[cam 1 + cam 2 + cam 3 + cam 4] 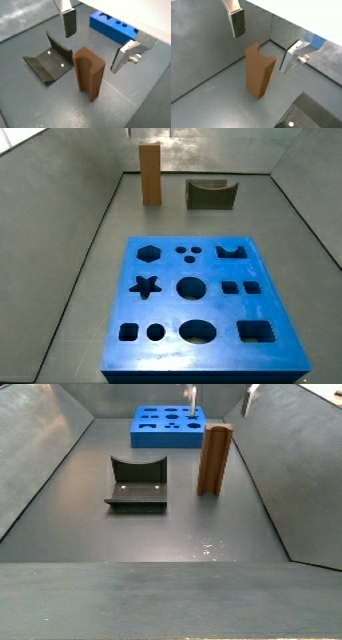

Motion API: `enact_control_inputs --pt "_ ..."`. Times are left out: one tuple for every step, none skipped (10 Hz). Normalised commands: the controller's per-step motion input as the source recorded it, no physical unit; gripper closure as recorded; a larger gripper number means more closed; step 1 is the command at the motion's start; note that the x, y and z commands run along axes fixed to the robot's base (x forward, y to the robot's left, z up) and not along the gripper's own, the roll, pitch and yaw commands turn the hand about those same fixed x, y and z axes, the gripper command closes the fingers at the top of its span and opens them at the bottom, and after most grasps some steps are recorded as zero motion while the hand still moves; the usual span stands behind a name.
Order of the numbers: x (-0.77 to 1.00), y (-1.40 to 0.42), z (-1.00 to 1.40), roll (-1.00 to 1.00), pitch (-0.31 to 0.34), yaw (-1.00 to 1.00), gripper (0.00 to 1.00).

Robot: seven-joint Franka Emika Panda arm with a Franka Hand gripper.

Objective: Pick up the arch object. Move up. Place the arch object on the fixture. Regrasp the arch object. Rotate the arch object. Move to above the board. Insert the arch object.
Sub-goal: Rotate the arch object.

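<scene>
The arch object (88,75) is an orange-brown block that stands upright on the grey floor, as both side views show (151,173) (214,459). My gripper (97,40) hangs open above its top, one finger on each side and nothing between them; the same shows in the second wrist view (264,42). In a side view the fingertips of the gripper (222,399) sit just over the block. The dark fixture (50,62) (136,484) (210,194) stands beside the block, apart from it. The blue board (167,308) (154,434) (107,30) lies further off.
Grey walls enclose the floor on all sides (54,444). The board's cut-outs include a hexagon, a star, circles, squares and an arch-shaped hole (231,251). A corner of the fixture (308,115) shows in a wrist view.
</scene>
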Motion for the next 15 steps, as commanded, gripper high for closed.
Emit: enact_control_inputs --pt "0.01 0.01 0.26 -0.14 0.087 -0.05 0.00" --pt "0.00 0.00 0.00 -0.01 0.008 1.00 0.00" --pt "0.02 0.00 -0.06 -0.01 0.008 1.00 0.00" --pt "0.02 -0.01 -0.04 -0.01 0.007 1.00 0.00" --pt "0.03 -0.01 -0.04 -0.01 0.007 1.00 0.00" --pt "0.03 -0.01 -0.03 -0.01 0.007 1.00 0.00" --pt "0.03 0.00 -0.03 -0.01 0.007 1.00 0.00" --pt "0.03 0.00 -0.03 -0.01 0.007 1.00 0.00" --pt "0.03 0.00 -0.03 -0.01 0.007 1.00 0.00" --pt "0.03 0.00 -0.02 -0.01 0.007 1.00 0.00" --pt "0.03 0.00 -0.02 -0.01 0.007 1.00 0.00" --pt "0.03 0.00 -0.02 -0.01 0.007 1.00 0.00" --pt "0.03 0.00 -0.02 -0.01 0.007 1.00 0.00" --pt "0.03 0.00 -0.02 -0.01 0.008 1.00 0.00" --pt "0.03 0.00 -0.02 -0.01 0.008 1.00 0.00"
